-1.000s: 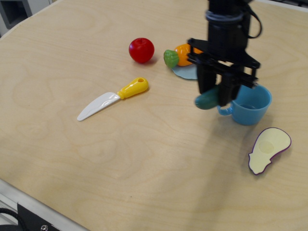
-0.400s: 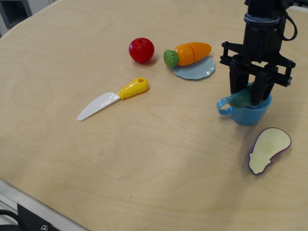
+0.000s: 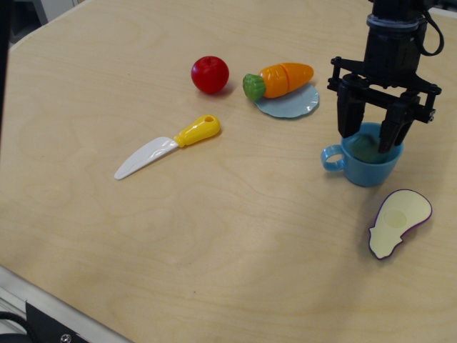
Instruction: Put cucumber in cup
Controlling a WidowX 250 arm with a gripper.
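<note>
1. Observation.image was framed across a pale wooden table (image 3: pixel 178 236), and nearest the lens, at the right, a halved eggplant (image 3: pixel 399 222) with a purple rim and cream flesh was seen lying flat.
2. Just behind it the light blue cup (image 3: pixel 368 161) was found upright, its small loop handle turned to the left.
3. The cucumber (image 3: pixel 365 148) was seen inside the cup – only a dark green patch was visible below the rim, and it was not held by anything.
4. The gripper (image 3: pixel 373 140) was positioned directly over the cup, with its black fingers (image 3: pixel 348 118) spread wide apart and their tips set at the cup's rim, one to each side of the opening.
5. To the left, well apart from the cup, a toy knife (image 3: pixel 168 146) with a yellow handle and white blade was laid at an angle.
6. Farther back, an orange carrot (image 3: pixel 280 79) with a green top was rested on a flat pale blue plate (image 3: pixel 294 103).
7. Left of that, a red apple (image 3: pixel 210 74) was set on the table – the farthest of the toys.
</note>
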